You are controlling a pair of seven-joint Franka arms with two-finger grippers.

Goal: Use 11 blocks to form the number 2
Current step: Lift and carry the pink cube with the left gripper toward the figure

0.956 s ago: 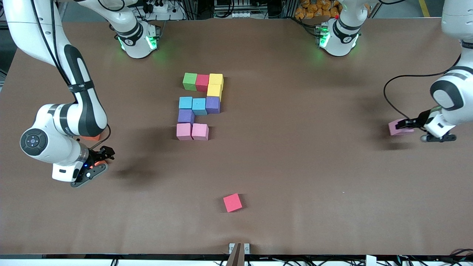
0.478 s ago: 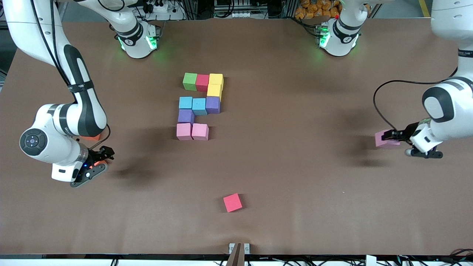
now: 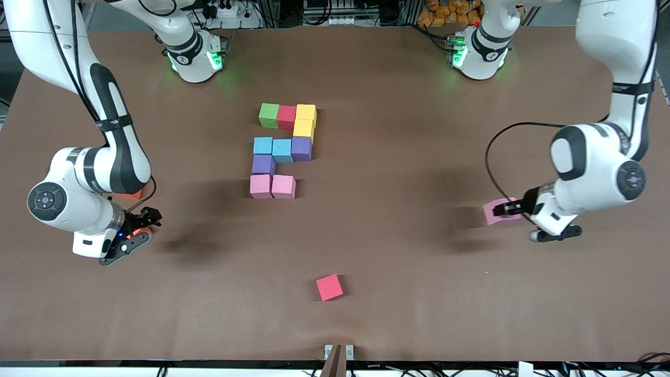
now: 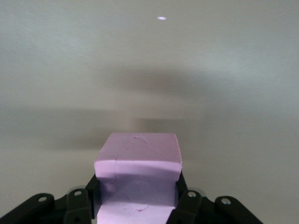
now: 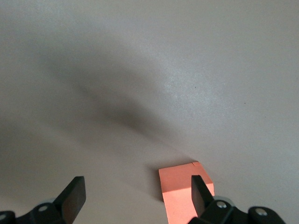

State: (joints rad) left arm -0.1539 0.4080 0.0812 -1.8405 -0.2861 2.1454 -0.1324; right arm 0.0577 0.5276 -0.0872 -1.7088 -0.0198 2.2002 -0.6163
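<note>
The small matte pink cube (image 3: pixel 497 212), the last piece the digit lacks, is clamped between the fingers of the left gripper (image 3: pixel 506 209) and hangs in the air over bare brown table (image 3: pixel 398 246) toward the left arm's end. In the left wrist view the pink cube (image 4: pixel 138 175) sits square between the two black fingertips (image 4: pixel 189 198), its top face level.

The unfinished number 2 (image 3: pixel 282 151) lies on the table near the middle, well apart from the carried cube. Its green, red and yellow top row, second yellow cube, two light blue cubes and purple middle row, and second purple cube are all touching in place. The bottom row holds only two pink cubes (image 3: pixel 272 186). The open spot is just beside the second of them, on the side toward the left arm's end, so the carrying hand faces the gap directly and, by my reckoning, only needs to travel toward the right arm's end and come down flush against that cube.

The right gripper (image 3: pixel 140 226) waits well above the table at the right arm's end, fingers spread wide and holding nothing, with an orange cube (image 5: pixel 184 191) lying beside one fingertip. A loose red cube (image 3: pixel 330 287) rests nearer the front camera than the digit.
</note>
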